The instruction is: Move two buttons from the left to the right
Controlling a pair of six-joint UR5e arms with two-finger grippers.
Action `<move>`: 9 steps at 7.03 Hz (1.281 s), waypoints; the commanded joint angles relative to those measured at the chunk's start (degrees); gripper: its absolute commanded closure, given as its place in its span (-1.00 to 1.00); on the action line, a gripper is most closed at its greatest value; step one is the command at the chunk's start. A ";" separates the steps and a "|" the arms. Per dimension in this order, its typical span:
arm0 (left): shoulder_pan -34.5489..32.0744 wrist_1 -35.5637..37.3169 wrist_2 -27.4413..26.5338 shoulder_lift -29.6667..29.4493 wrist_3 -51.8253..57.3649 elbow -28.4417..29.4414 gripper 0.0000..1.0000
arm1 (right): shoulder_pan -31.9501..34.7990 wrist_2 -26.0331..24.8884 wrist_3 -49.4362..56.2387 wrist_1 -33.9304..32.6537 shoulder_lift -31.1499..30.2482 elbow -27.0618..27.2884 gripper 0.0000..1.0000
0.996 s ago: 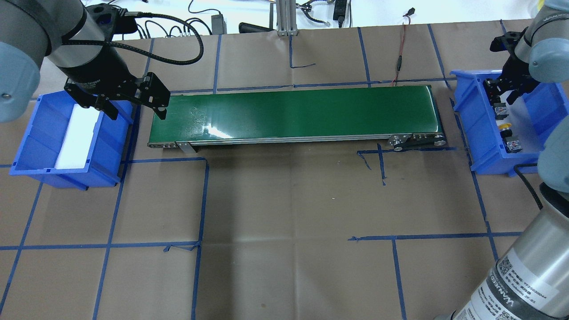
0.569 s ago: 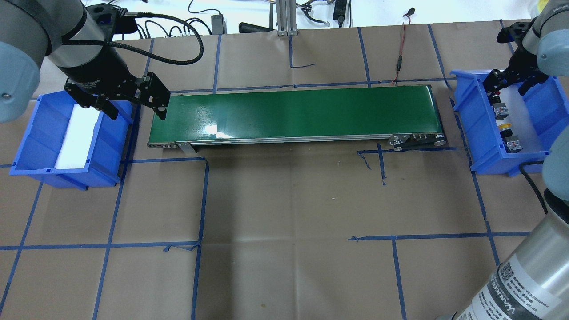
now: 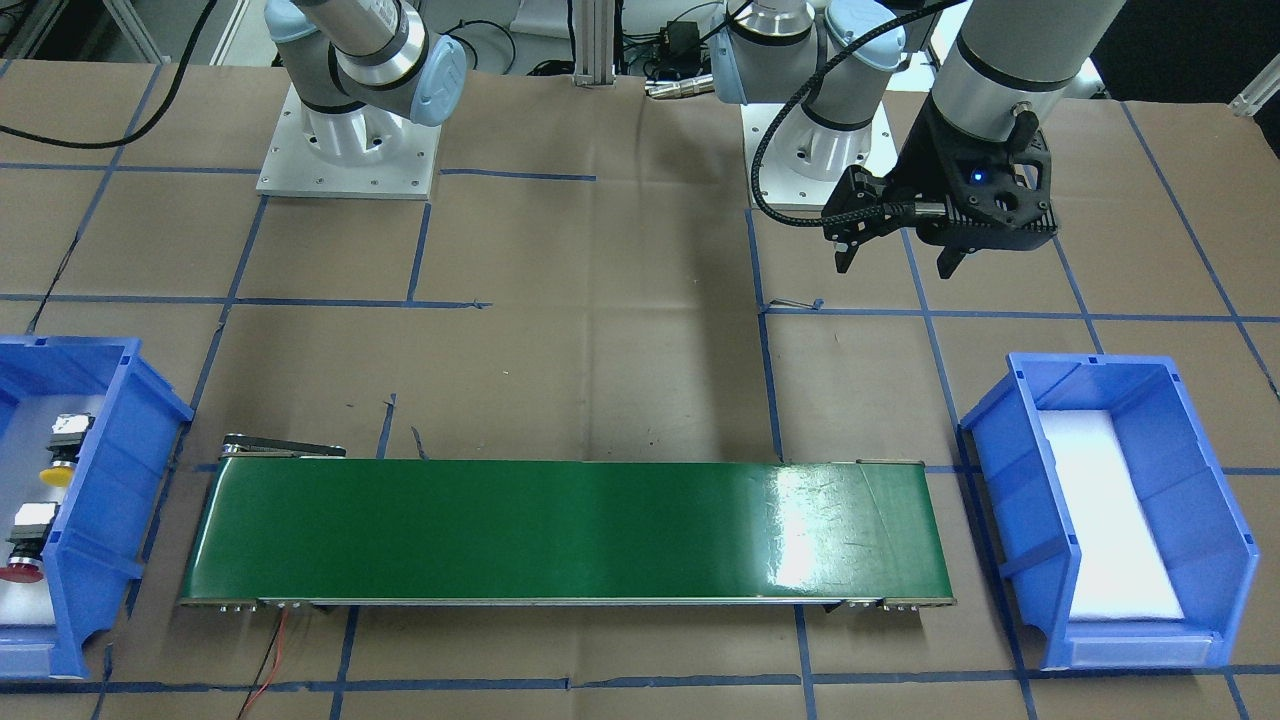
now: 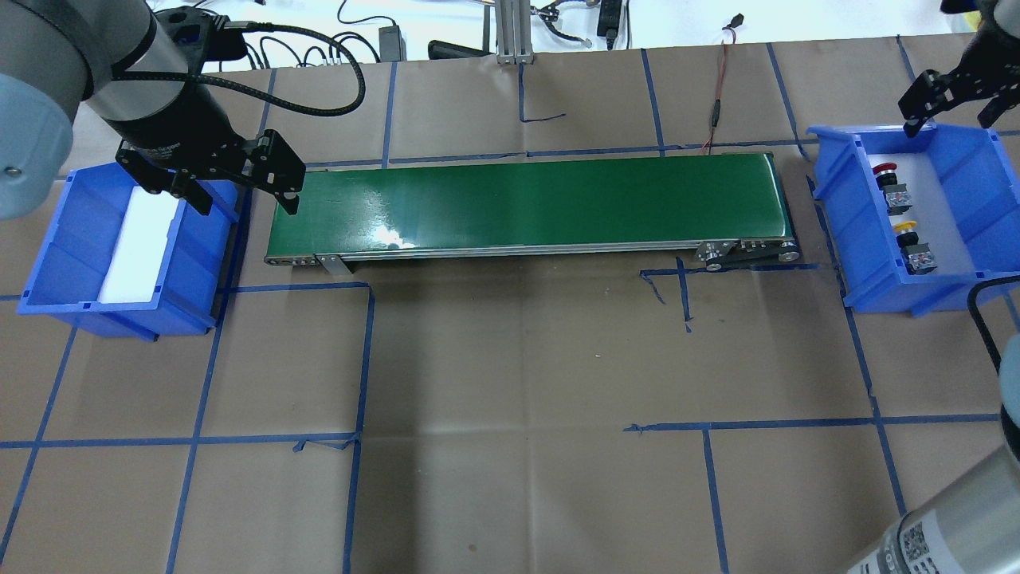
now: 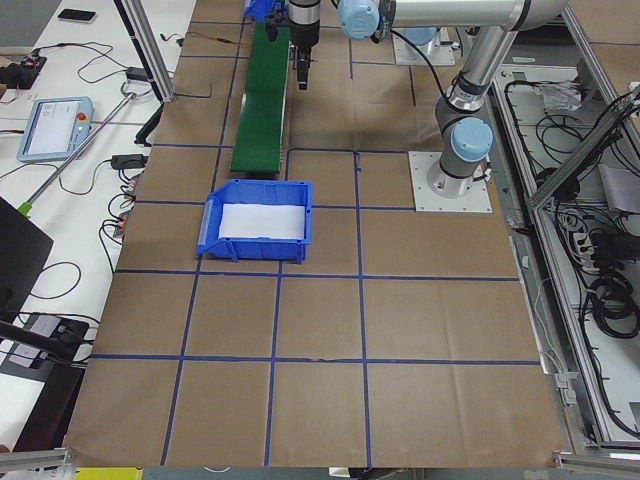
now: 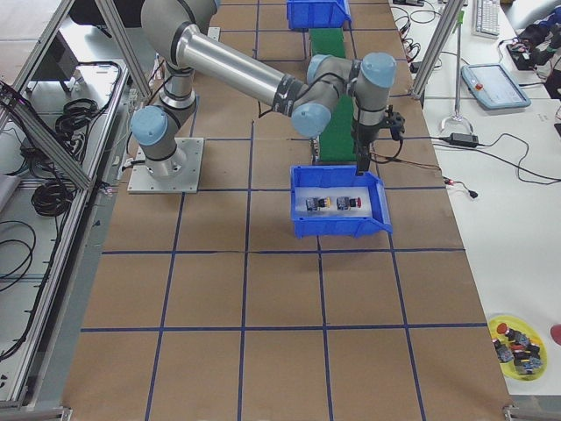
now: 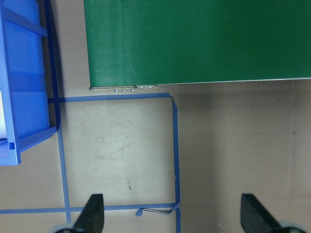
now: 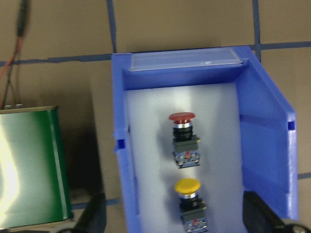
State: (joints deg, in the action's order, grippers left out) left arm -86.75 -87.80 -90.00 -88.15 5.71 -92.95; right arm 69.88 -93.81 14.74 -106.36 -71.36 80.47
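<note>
Both buttons look delivered. The red button point(image 8: 183, 138) and the yellow button point(image 8: 190, 204) lie on their sides on the pale liner of the right bin point(image 4: 841, 215), one behind the other and not touching, caps pointing to the bin's far end, red farther from the robot. In the left bin point(image 4: 72, 239) I see only a white liner point(image 4: 139, 247), and nothing sits on the green conveyor belt point(image 4: 526, 203). The right claw point(image 4: 948, 127) hangs over the far end of the right bin, fingers spread wide, holding nothing, and its wrist view looks straight down on both buttons. The left claw point(image 4: 245, 209) is also spread and empty, hovering over the table on the robot's side of the belt's left end. So I judge the step in hand to be the right arm's retreat, task near done or done. To do it well I'd go straight up first, then swing sideways only once the fingertips are clearly above the bin's rim; the walls are tall and a low sideways move could hook the rim and drag the bin. I'd leave the fingers apart, since closing does nothing here. The black cable point(image 4: 970, 307) loops close to the bin's near wall, so I'd watch it doesn't snag there. The buttons look top-heavy and could roll if the bin gets bumped. The left arm needs no move, and I'd steer it clear of the belt.
</note>
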 commanded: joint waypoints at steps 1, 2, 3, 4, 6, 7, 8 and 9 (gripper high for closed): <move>0.00 0.00 0.00 -0.09 0.00 -0.03 -1.00 | 13.28 1.09 -11.19 0.63 -8.57 5.45 -0.99; 0.00 0.00 0.00 -0.18 0.00 0.05 -1.00 | 19.61 0.74 -13.40 0.45 -14.36 9.40 -0.99; 0.00 0.00 0.00 -0.18 -0.18 0.05 -1.00 | 25.33 1.34 -22.03 0.45 -18.16 13.62 -0.99; 0.00 0.00 0.00 -0.01 -0.18 -0.12 -1.00 | 28.52 1.61 -24.64 0.02 -19.76 17.14 -1.00; 0.00 0.00 0.00 -0.18 0.00 0.05 -1.00 | 27.94 7.02 -24.67 2.28 -24.33 17.79 -1.00; 0.00 0.00 0.00 -0.09 0.00 -0.03 -1.00 | 27.42 7.06 -24.23 6.13 -26.44 17.62 -1.00; 0.00 0.00 0.00 -0.01 0.00 -0.03 -1.00 | 25.76 7.15 -22.40 7.91 -26.81 17.70 -1.00; 0.00 0.00 0.00 0.08 0.00 -0.12 -1.00 | 22.87 7.58 -19.86 8.27 -26.55 17.70 -1.00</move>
State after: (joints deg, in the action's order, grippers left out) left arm -86.75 -87.80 -90.00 -88.16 5.71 -93.01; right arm 95.44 -86.72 -7.57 -99.35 -97.69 98.13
